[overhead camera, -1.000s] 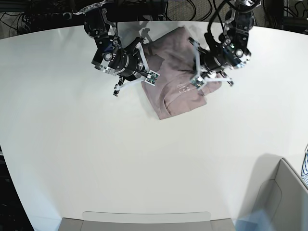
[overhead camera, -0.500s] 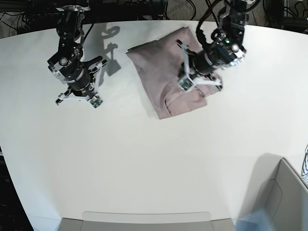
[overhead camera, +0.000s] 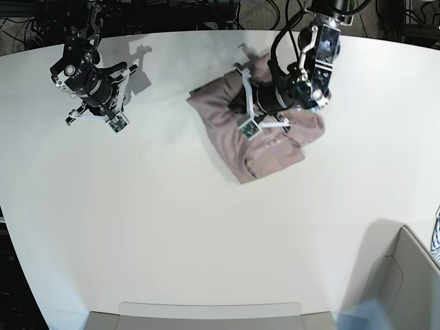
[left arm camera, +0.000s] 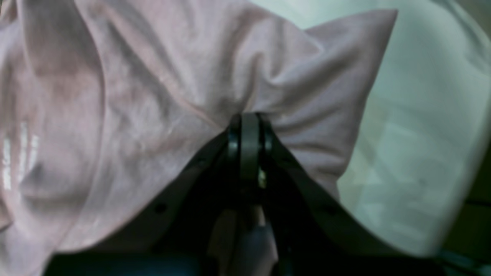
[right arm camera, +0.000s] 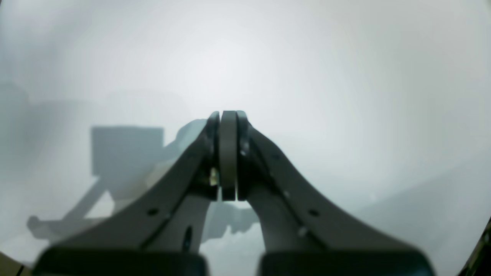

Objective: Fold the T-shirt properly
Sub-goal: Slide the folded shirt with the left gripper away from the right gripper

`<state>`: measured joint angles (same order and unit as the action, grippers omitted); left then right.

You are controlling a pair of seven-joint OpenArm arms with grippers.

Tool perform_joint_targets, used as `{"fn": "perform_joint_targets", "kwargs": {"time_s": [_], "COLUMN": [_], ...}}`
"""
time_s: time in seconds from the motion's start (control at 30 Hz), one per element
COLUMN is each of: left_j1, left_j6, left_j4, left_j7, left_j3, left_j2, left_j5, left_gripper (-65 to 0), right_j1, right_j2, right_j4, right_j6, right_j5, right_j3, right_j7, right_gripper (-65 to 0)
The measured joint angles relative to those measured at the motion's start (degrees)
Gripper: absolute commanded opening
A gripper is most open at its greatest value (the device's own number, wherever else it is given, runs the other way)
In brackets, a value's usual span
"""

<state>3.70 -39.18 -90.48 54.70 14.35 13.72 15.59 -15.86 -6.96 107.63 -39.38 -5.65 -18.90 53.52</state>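
- The T-shirt (overhead camera: 258, 130) lies bunched on the white tabletop (overhead camera: 172, 227), toward 1 o'clock of its centre.
- The left gripper (left arm camera: 245, 122) has its fingers pinching a fold of the cloth.
- The right gripper (right arm camera: 228, 119), at 10 o'clock, has its fingers pressed together, empty.
- Advice: carry the pinched fold over slowly and keep it low, so the edges can meet evenly.

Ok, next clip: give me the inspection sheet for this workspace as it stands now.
Surface: white table, bare apart from the shirt.
Job's things: T-shirt, mauve-pink, partly folded, bunched and wrinkled where it is gripped.
Clutter: grey bin at the table's corner; striped cloth at the frame edge.
Grippers: left gripper shut on a pinch of the shirt; right gripper shut, empty, over bare table.
Cables: black cables behind the table's far edge.
Surroundings: dark floor; nothing else seen.
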Motion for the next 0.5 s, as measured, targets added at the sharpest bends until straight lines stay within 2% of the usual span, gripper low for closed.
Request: {"fn": "perform_joint_targets", "kwargs": {"time_s": [0.2,0.37,0.5], "left_j1": [-7.1,-10.3,-10.7], "left_j6": [0.9,0.3,0.8], "left_j4": [8.5,13.3,13.4], "left_j7": [-3.9,-5.6,-5.6], "left_j3": [-1.4,-1.3,-1.4], "left_j2": [8.2,12.2,15.3], "left_j5": [-1.4,-0.1,-1.8], "left_gripper": [-65.0,-65.0,-65.0], "right_j1": [-0.6,-1.3,-1.9], "right_j2": [0.3,0.0,0.0], "right_j4": [0.0,0.2,0.8], "right_j6": [0.0,0.0,0.0], "right_j5": [0.9,1.0,0.7], "right_j3": [0.3,0.2,0.3], "right_j7": [-0.6,-0.9,-0.5], "right_gripper": [-65.0,-65.0,-65.0]}}
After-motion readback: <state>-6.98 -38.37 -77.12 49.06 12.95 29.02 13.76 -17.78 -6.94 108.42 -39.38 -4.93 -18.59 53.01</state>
